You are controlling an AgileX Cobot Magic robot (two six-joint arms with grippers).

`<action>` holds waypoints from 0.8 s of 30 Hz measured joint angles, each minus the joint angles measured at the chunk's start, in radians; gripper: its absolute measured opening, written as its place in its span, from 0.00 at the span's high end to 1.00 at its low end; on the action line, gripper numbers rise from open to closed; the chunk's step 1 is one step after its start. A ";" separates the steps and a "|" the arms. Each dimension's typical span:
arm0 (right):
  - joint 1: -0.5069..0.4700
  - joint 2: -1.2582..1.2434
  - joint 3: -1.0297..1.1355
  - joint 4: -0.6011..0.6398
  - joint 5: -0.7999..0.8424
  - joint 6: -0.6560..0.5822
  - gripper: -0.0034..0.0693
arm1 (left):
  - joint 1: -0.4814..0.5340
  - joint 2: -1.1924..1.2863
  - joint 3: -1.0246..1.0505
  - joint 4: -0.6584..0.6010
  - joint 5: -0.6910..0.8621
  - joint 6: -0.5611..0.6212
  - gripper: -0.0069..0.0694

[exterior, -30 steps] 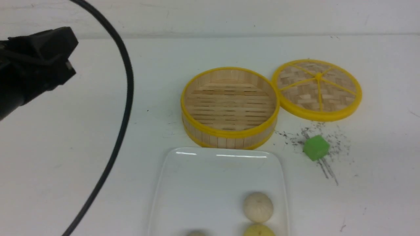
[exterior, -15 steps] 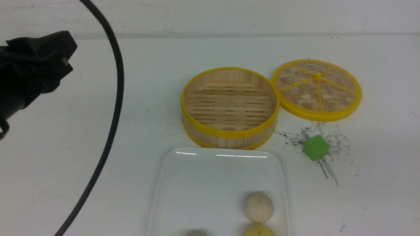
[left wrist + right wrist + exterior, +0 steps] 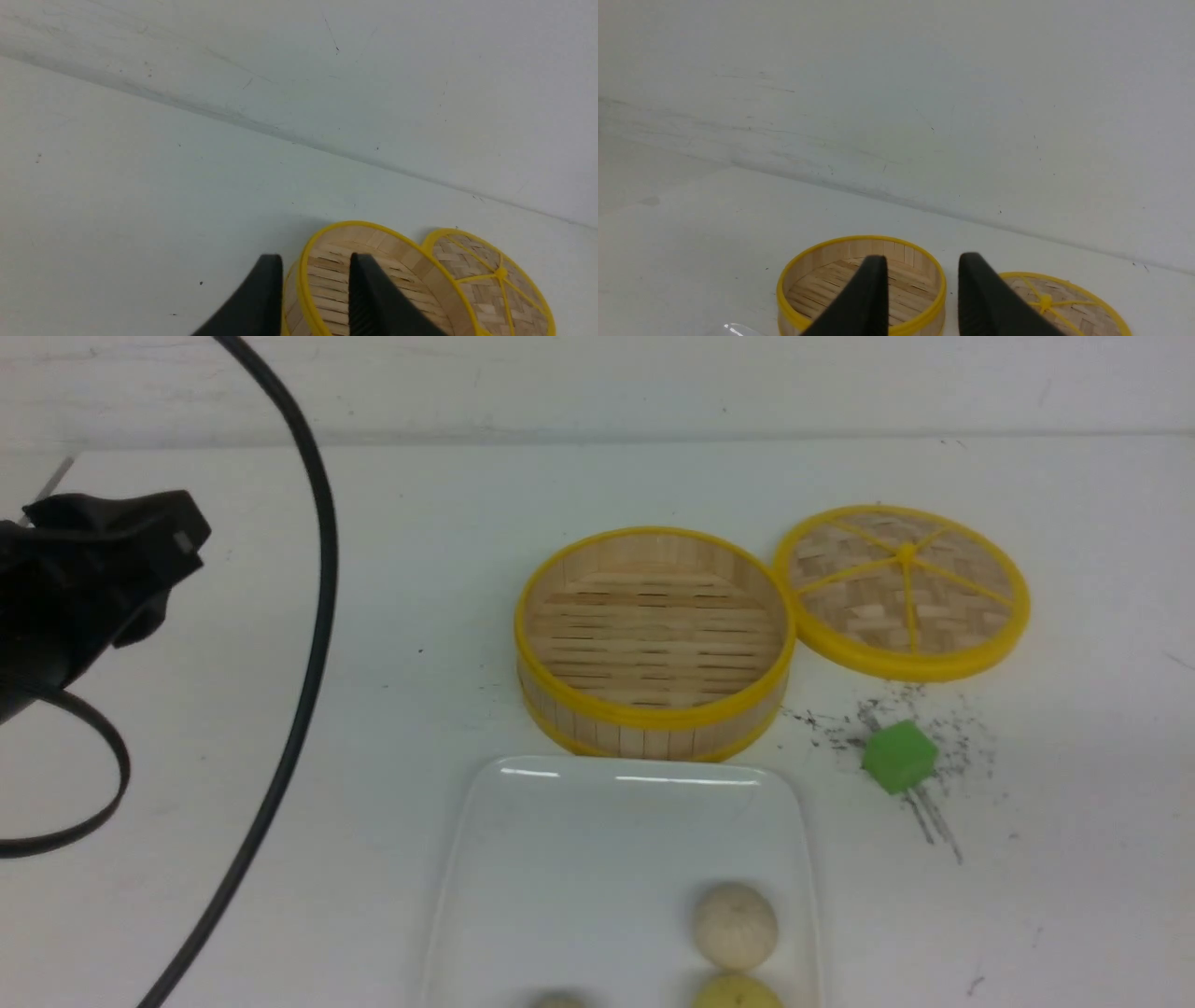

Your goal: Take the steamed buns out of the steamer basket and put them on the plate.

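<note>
White worktop point(image 3: 420, 569) under a white wall: basket empty, buns plated.
The left fingers point(image 3: 261, 298) and right fingers point(image 3: 866, 303) stand partly apart, gripping nothing, well back from the steamer basket point(image 3: 653, 709), likely because nothing remains to lift. The basket holds only bare slats. All three steamed buns point(image 3: 735, 924) sit on the plate point(image 3: 560, 859), two at its right side and one further left.
</note>
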 joint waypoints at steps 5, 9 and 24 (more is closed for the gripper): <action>0.000 0.000 0.000 0.000 0.000 0.000 0.62 | 0.000 0.000 0.000 0.025 -0.002 -0.014 0.59; 0.000 0.000 0.000 0.000 0.000 0.000 0.62 | 0.000 0.000 0.000 0.027 -0.002 -0.017 0.59; 0.000 0.000 0.000 0.000 0.000 0.000 0.62 | 0.000 0.000 0.000 0.028 -0.002 -0.021 0.59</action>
